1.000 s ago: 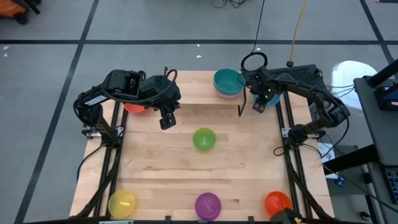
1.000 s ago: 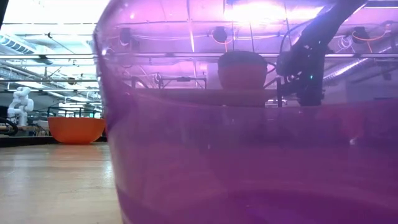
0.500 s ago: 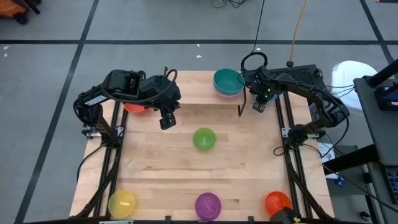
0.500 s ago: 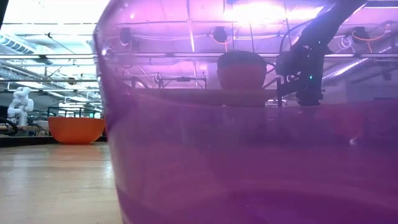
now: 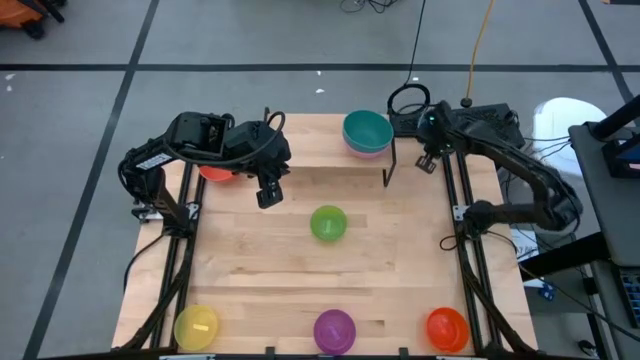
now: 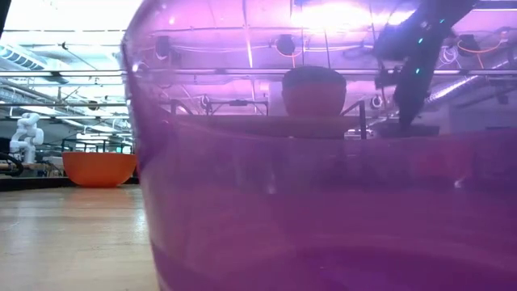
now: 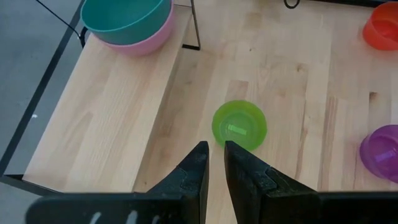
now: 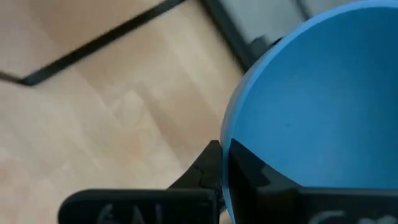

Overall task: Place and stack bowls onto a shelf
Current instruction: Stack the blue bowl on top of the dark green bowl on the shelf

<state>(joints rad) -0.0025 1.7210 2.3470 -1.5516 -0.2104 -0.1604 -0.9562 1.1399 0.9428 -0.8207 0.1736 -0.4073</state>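
Bowls sit scattered over the table [image 5: 250,270]. Along the near edge in the high view stand the yellow bowl [image 5: 196,326], the purple bowl [image 5: 334,328] and the orange bowl [image 5: 447,327]; the purple one stands so close to the low camera that it fills most of that view [image 6: 323,202]. Farther in, near the table's middle, the green bowl [image 5: 328,223] stands alone, open side up. Beyond it the left gripper [image 5: 268,192] hangs over the near edge of the shelf [image 5: 330,175], its fingers [image 7: 196,174] nearly together and empty. A red bowl [image 5: 215,172] shows partly under the left arm at the shelf's left end. At the far right corner of the shelf the teal bowl [image 5: 367,129] is nested in the pink bowl [image 5: 364,150]. Just right of the shelf, the right gripper [image 5: 431,160] is clamped on the rim of the blue bowl [image 8: 323,106], which fills the right part of its wrist view; one finger [image 8: 211,165] presses the outside of the rim.
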